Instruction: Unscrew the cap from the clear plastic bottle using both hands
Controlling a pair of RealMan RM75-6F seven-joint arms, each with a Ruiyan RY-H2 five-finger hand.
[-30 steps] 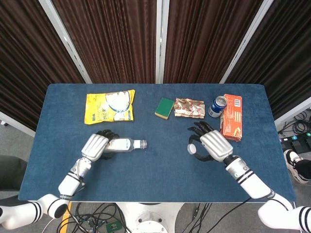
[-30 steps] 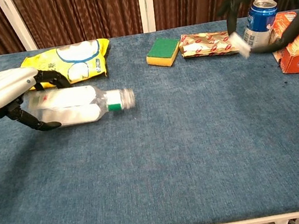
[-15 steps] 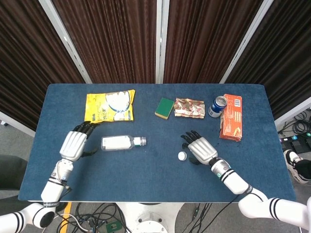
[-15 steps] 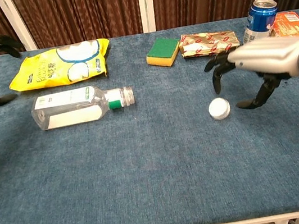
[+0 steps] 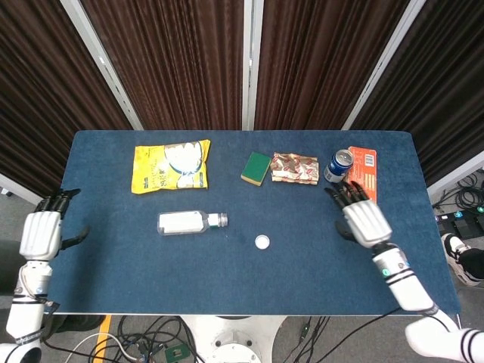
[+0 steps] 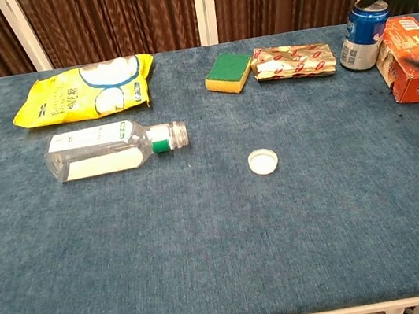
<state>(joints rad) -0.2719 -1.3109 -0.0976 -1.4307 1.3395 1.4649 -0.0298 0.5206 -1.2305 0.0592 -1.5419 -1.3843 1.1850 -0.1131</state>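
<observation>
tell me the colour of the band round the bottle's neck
Green, on the clear plastic bottle; clearest in the chest view.

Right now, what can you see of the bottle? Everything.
The bottle is clear plastic and lies on its side on the blue table, neck pointing toward the robot's right. It has a white label along the body and a green band at the neck. The mouth is open: the white cap lies apart on the cloth, hollow side up. Whether it holds any liquid is unclear. Neither hand touches it; only the table does. The yellow bag lies just behind it, not touching.
</observation>
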